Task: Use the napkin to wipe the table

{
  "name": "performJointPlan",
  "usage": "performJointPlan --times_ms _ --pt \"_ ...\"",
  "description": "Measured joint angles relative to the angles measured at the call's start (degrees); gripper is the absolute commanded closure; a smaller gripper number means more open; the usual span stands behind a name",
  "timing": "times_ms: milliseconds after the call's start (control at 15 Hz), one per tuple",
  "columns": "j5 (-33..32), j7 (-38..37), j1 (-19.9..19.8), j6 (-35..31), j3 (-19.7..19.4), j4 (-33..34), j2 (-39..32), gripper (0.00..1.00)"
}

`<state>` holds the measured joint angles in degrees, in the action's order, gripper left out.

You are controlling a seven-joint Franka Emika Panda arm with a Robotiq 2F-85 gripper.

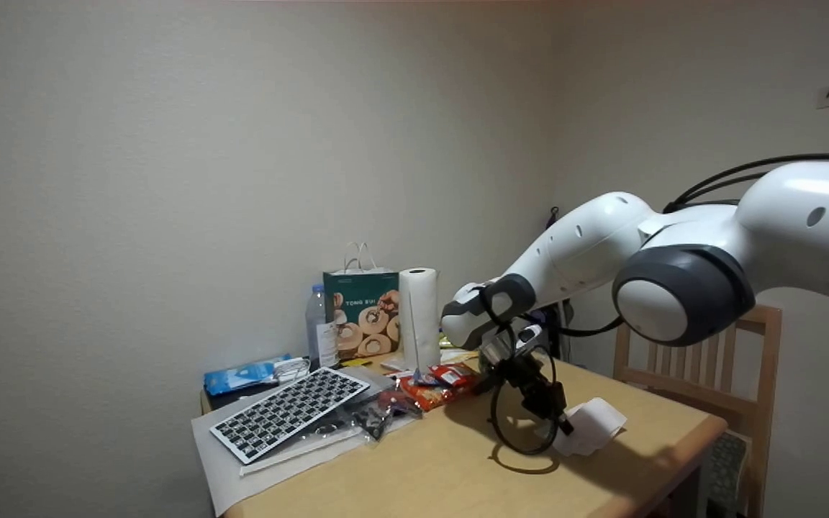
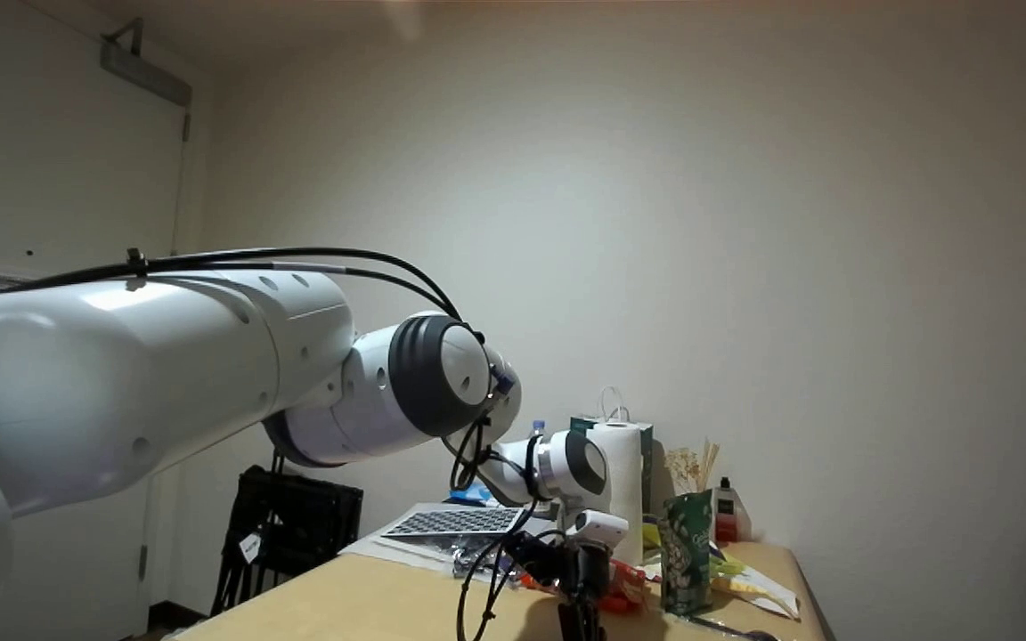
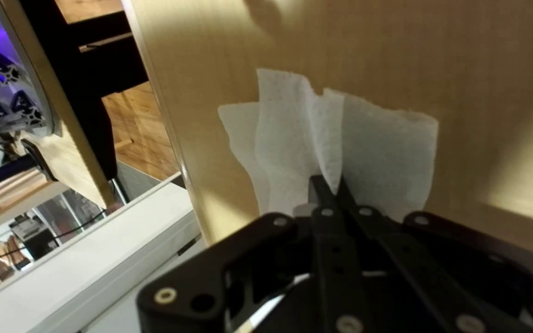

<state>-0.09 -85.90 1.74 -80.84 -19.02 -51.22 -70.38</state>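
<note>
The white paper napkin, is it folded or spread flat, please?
Partly folded: in the wrist view, the white paper napkin shows overlapping layers and a crease pinched in the black two-fingered pincer.

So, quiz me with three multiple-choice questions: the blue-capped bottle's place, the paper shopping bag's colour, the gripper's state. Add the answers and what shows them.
1. Where does the blue-capped bottle stand?
A on the floor; B beside the paper shopping bag; C on the chair.
2. What colour lies behind that bag's lettering?
A green; B red; C purple.
3. How does the gripper stand to the napkin?
A open, clear of it; B open, resting on it; C shut on it.

1 B: in an exterior view it stands at the bag's edge.
2 A: the pale letters sit on green.
3 C: in the wrist view a fold runs in between the closed jaws.
</note>
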Motion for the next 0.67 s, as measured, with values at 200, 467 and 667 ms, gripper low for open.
performJointPlan --times_ms 200,467,667 --pt "-0.89 5.25 2.59 0.05 1.35 0.84 -0.13 1.0" --pt "-2.08 11.67 6.12 0.09 2.6 1.45 -0.24 0.99" --pt "-2.42 12.82 6.5 0.09 2.68 1.47 -0.28 1.0"
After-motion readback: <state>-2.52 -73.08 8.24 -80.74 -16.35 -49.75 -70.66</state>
